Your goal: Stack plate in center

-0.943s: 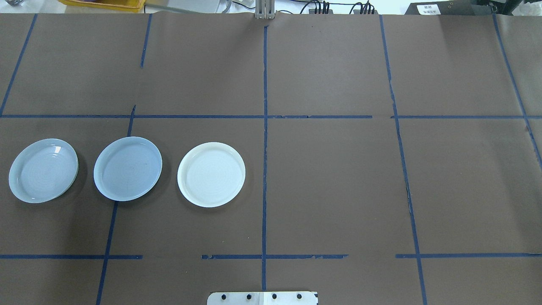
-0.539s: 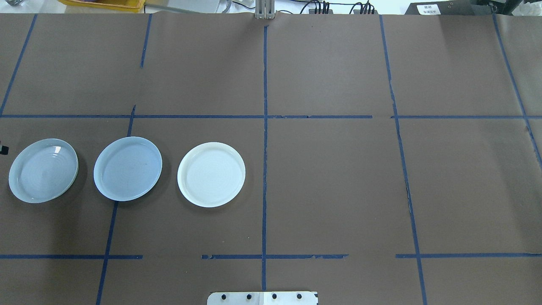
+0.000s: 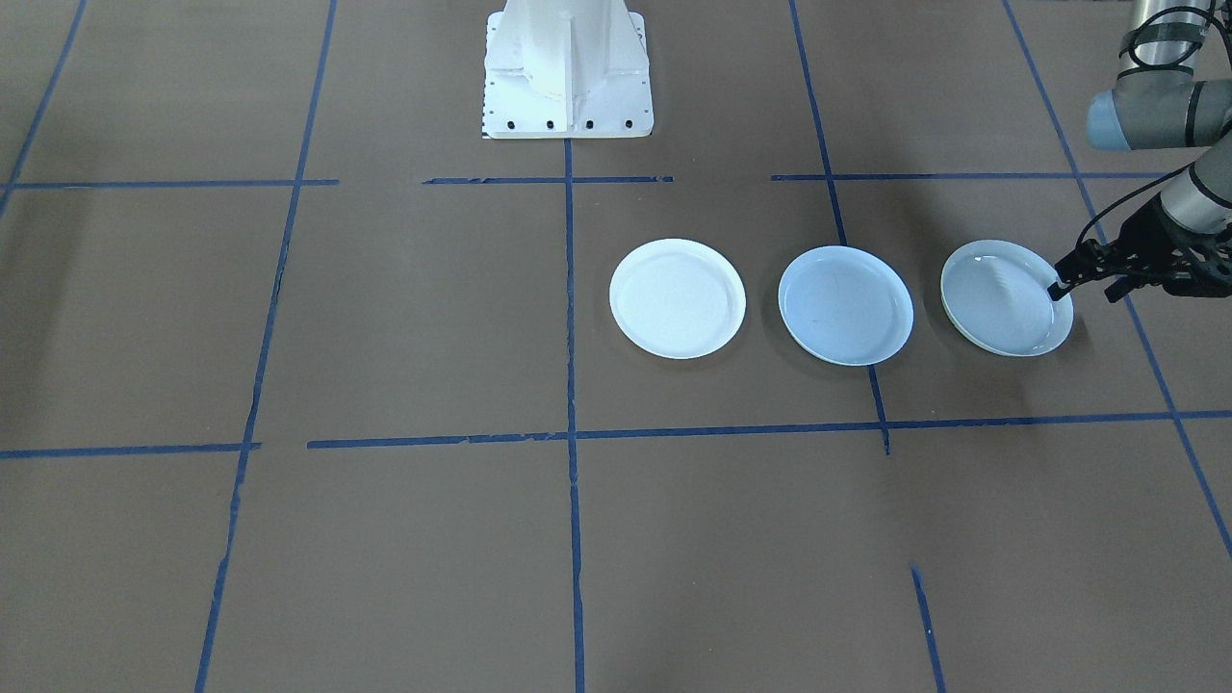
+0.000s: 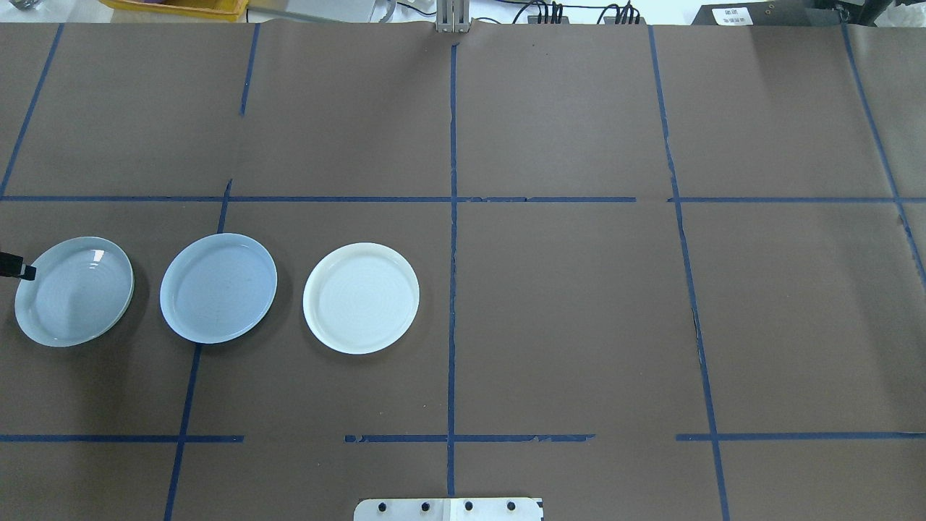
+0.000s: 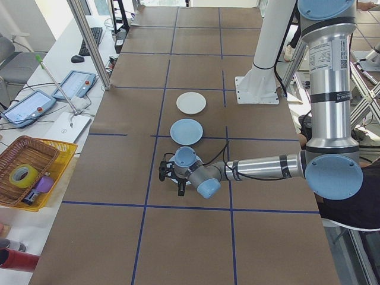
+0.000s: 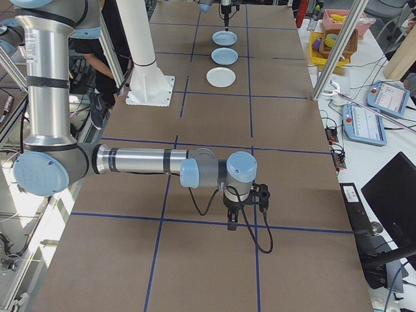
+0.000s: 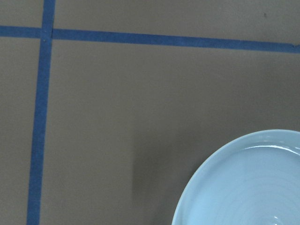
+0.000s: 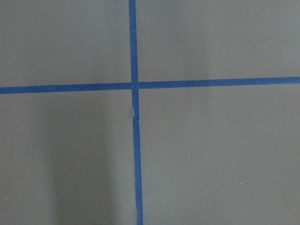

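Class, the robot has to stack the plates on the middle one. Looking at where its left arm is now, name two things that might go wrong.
1. The left gripper is at the outer rim of the ringed plate; a shallow rim grip might slip.
2. The pale blue plate sits close beside it, apart; a low carry might clip its rim or nudge it toward the white plate.

Left arm (image 3: pixel 1155 106) reaches low, fingers (image 3: pixel 1061 286) forward (spread unclear).

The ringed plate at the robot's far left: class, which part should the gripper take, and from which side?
Take the raised rim on the outer edge of the ringed plate, from the robot's left, where the left gripper hovers. The plate lies flat and shallow, so only the rim offers purchase; the center plate crowds its other side.
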`<state>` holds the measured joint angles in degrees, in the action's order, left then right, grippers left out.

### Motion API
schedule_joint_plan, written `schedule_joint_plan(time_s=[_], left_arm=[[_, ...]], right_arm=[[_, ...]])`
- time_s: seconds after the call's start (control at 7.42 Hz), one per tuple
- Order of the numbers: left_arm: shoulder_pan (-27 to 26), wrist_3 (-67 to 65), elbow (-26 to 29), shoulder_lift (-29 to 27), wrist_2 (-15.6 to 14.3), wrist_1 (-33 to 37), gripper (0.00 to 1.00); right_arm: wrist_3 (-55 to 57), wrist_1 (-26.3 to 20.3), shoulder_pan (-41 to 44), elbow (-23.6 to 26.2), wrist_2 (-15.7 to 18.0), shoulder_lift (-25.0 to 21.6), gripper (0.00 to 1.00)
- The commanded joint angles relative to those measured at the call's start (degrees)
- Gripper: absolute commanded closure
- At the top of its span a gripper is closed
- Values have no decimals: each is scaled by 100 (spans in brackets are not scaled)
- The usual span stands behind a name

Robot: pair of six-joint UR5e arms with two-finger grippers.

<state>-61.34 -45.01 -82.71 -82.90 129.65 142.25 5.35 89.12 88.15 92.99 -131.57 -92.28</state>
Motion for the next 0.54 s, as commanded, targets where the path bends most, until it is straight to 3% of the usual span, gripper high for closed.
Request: schedule_joint_plan(time_s=[0.0,0.13,0.4], left_arm=[[131,10,0,-6,-1,4,0],[131,19,9,-6,-1,4,3],[149,28,18,-15,-1,4,29]], right_arm=[[-7,0,0,0,0,0,0],[1,0,0,0,0,0,0],[1,0,0,0,0,0,0]])
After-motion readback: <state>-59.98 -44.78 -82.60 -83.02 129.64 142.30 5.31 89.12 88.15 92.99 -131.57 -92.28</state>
